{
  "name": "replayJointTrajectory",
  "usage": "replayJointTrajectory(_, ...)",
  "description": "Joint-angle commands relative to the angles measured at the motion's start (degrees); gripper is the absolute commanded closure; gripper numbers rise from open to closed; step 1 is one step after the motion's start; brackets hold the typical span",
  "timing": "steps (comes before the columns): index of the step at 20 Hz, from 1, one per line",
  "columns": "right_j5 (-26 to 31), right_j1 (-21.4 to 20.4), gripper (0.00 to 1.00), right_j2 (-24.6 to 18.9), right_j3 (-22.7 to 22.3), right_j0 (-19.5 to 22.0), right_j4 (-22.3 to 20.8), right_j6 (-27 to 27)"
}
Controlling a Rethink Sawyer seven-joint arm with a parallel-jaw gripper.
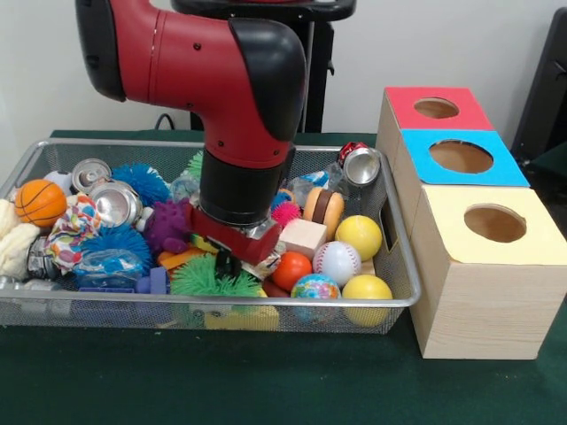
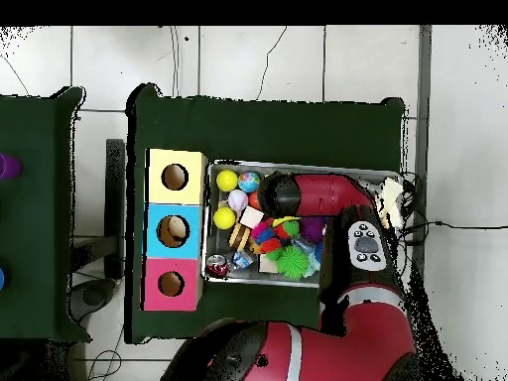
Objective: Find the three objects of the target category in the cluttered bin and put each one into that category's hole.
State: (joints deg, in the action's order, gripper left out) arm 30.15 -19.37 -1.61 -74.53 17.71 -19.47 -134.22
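The bin (image 1: 35, 305) is sitting on the green desk (image 1: 266, 381), crammed with balls, crushed cans and spiky toys, and the gripper (image 1: 227, 263) is reaching down into its middle, just above a green spiky ball (image 1: 205, 278); whether it is wide or narrow I cannot tell. The search step appears to be underway. The hole (image 1: 436, 108) in the red-topped box is lying at about two o'clock from the gripper, and the next move calls for sweeping to the right, low within the bin.
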Motion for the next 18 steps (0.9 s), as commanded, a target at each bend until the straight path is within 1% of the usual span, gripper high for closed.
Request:
replayJointTrajectory(1, -6.89, 5.80, 1.00, -6.82, -8.28, -2.53, 7.36, -12.20)
replayJointTrajectory(7, -8.73, 5.21, 1.00, -6.16, -10.39, -4.09, 11.65, -13.72)
replayJointTrajectory(11, -10.00, 4.93, 1.00, -5.70, -11.63, -5.00, 14.03, -14.07)
replayJointTrajectory(18, -10.56, 3.91, 1.00, -5.36, -13.59, -6.35, 18.46, -13.88)
